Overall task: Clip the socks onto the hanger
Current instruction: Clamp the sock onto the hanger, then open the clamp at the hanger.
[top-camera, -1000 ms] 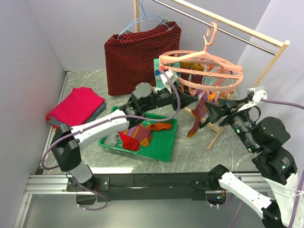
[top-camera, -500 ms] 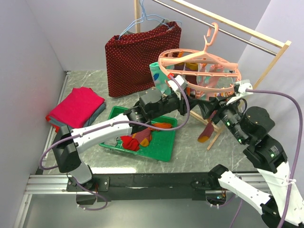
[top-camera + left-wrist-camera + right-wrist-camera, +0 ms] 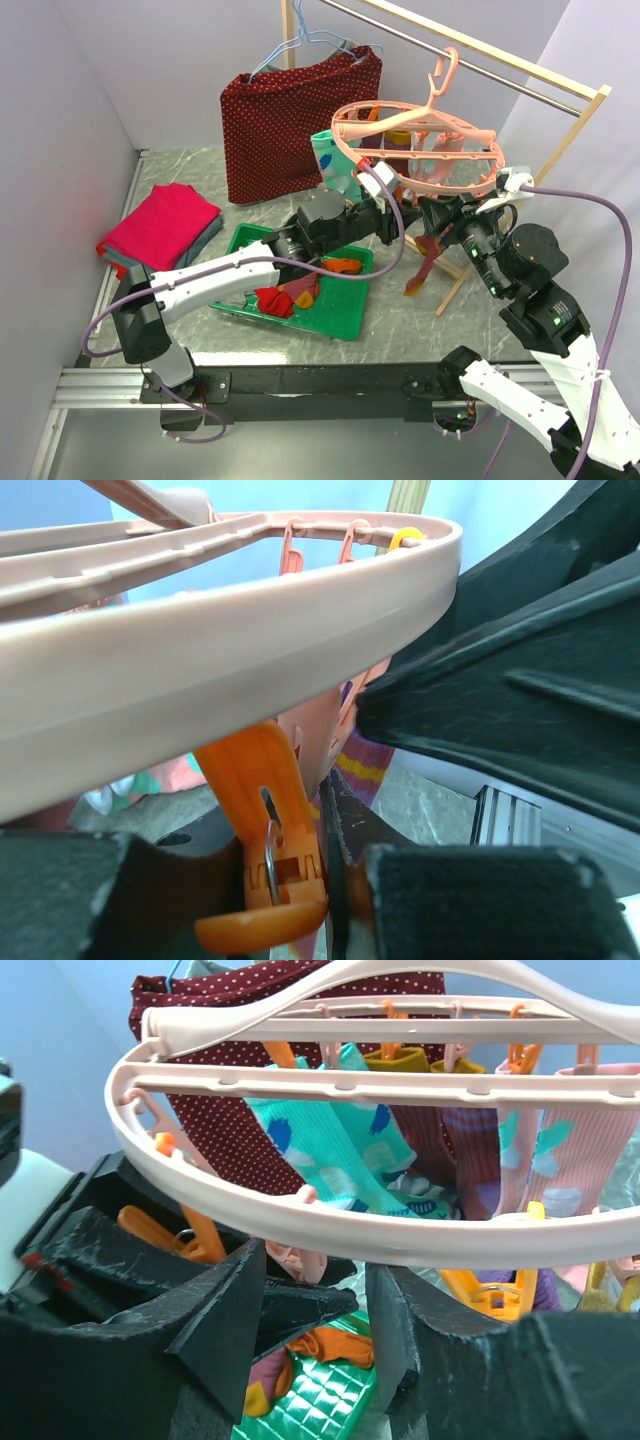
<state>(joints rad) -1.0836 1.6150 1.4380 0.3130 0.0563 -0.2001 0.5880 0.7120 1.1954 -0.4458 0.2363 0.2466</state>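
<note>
The salmon-pink hanger (image 3: 420,135) hangs from the rod, with several socks (image 3: 330,1145) clipped on its far side. My left gripper (image 3: 403,213) is under the near rim (image 3: 200,670), shut on an orange clip peg (image 3: 262,800). Directly opposite is my right gripper (image 3: 437,215), jaws apart (image 3: 315,1300) below the ring (image 3: 400,1235), with the left gripper's fingertip between them. A purple-orange striped sock (image 3: 424,262) dangles where the grippers meet and shows just behind the peg (image 3: 368,768). What holds its top is hidden.
A green tray (image 3: 340,318) below the left arm holds more socks (image 3: 290,290). A dark-red dotted cloth (image 3: 295,115) hangs at the back. A pink-red cloth stack (image 3: 160,225) lies far left. The wooden rack's leg (image 3: 452,288) stands beside the dangling sock.
My left arm stayed at the hanger's near rim. My right gripper moved in to the rim with the striped sock under it, and its jaws narrowed.
</note>
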